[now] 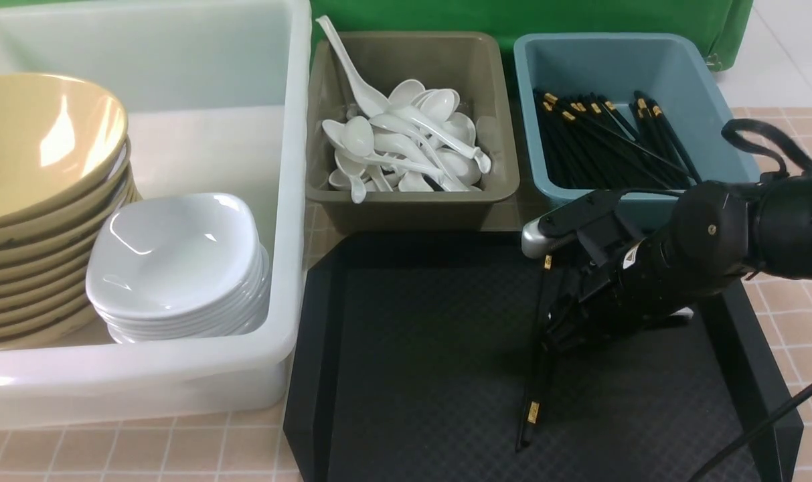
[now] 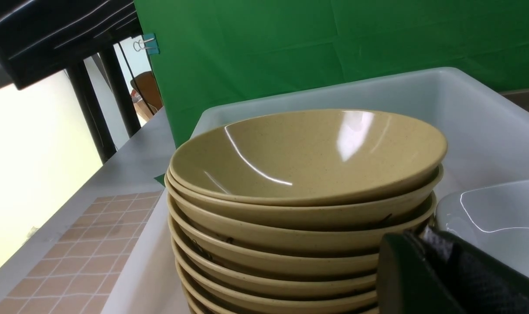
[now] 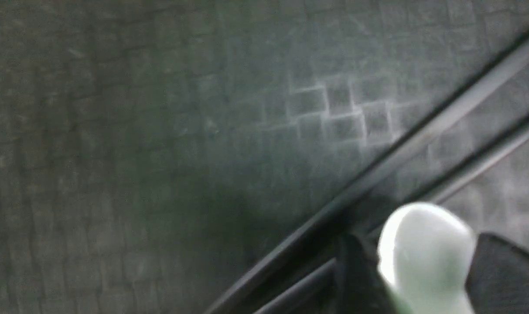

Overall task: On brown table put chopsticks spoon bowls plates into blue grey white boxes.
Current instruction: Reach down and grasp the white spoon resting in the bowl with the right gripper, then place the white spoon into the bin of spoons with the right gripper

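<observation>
My right gripper (image 1: 551, 335) hangs low over the black tray (image 1: 412, 348). It is still closing and holds nothing. Two black chopsticks (image 1: 536, 381) lie on the tray right under its fingers and also show in the right wrist view (image 3: 421, 139). My left gripper (image 2: 421, 237) shows only in the left wrist view, its fingers together, beside the stack of tan bowls (image 2: 308, 174) in the white box (image 2: 486, 113).
The white box (image 1: 292, 201) holds the tan bowls (image 1: 37, 167) and several stacked white plates (image 1: 178, 261). The grey box (image 1: 412, 207) holds white spoons (image 1: 406, 147). The blue box (image 1: 533, 80) holds black chopsticks (image 1: 606, 140). The grey and blue boxes stand behind the tray, the white box left of it.
</observation>
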